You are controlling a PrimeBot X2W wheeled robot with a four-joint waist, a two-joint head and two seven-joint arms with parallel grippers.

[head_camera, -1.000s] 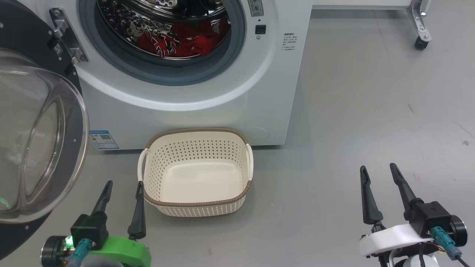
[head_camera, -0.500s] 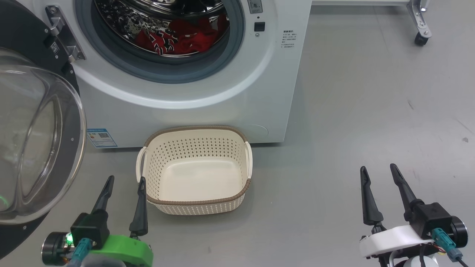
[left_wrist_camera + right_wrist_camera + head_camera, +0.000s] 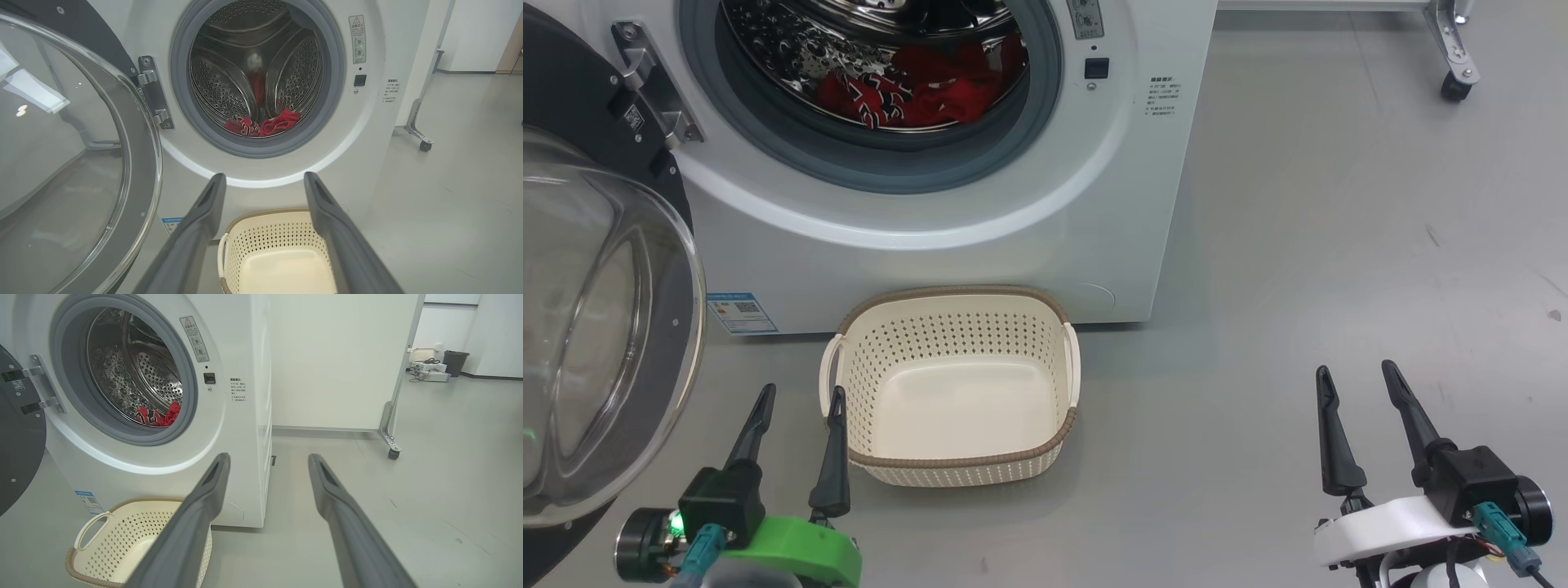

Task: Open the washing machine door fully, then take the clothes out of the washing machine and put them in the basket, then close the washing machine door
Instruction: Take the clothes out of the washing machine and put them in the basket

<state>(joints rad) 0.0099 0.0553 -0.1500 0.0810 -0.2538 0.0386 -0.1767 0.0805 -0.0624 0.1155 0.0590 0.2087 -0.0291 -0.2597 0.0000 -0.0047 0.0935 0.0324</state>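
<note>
Little has altered in the last second: the whole head view has slid a touch, which is the camera's shift and not the things', so the big white front-loading washing machine (image 3: 980, 245) sits at 12 o'clock as before. Its large round door (image 3: 613, 327), a glossy black rim around a bulging clear glass bowl, hangs swung wide at 9 o'clock, so the opening step looks done. The cream perforated plastic basket (image 3: 956, 474) with a brown woven-look rim stands empty on the grey floor (image 3: 1298, 245), at 6 o'clock of the port and just in front of the machine. The bright red clothes (image 3: 915, 90) with white and dark markings lie low in the steel drum, untouched. The left pincer (image 3: 802, 392) at 7 o'clock, seen just beside the basket's left edge, and the right pincer (image 3: 1355, 369) at 5 o'clock both gape wide and carry nothing. I judge that reaching into the drum comes next.
</note>
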